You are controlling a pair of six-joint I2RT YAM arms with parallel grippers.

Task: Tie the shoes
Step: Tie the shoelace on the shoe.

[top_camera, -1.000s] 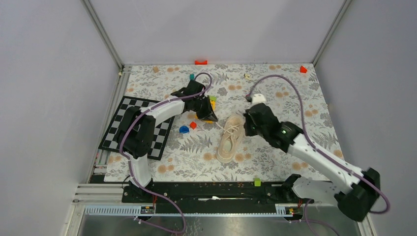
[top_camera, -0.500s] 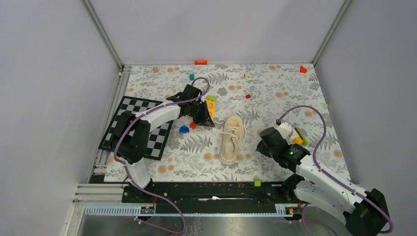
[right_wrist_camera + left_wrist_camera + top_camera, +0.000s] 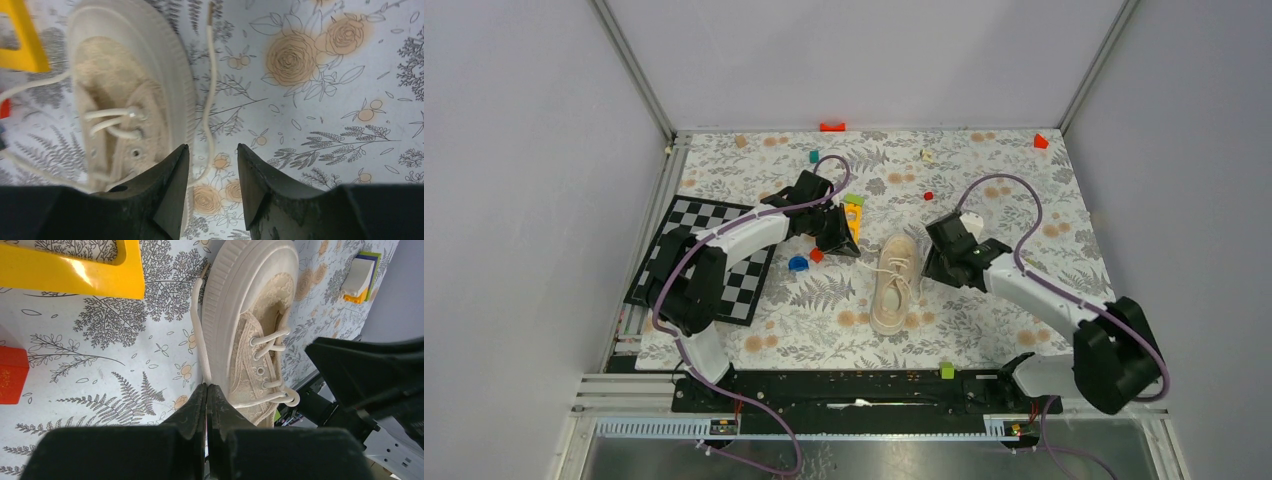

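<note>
While left end effector [image 3: 206, 390] is clamping the left lace [image 3: 200, 330] beside the shoe [image 3: 250, 315], right end effector [image 3: 212, 155] is straddling the right lace [image 3: 212, 85], parted, likely to grab it.

Cream sneaker [image 3: 894, 285] + lace [image 3: 200, 330], floral cloth [image 3: 824, 310], b/w checkerboard [image 3: 699, 212]

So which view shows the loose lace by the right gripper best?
Right wrist: the lace lies clear beside the shoe, ahead of the open right gripper. Top: too small to tell. Left wrist: hidden behind the shoe.
</note>
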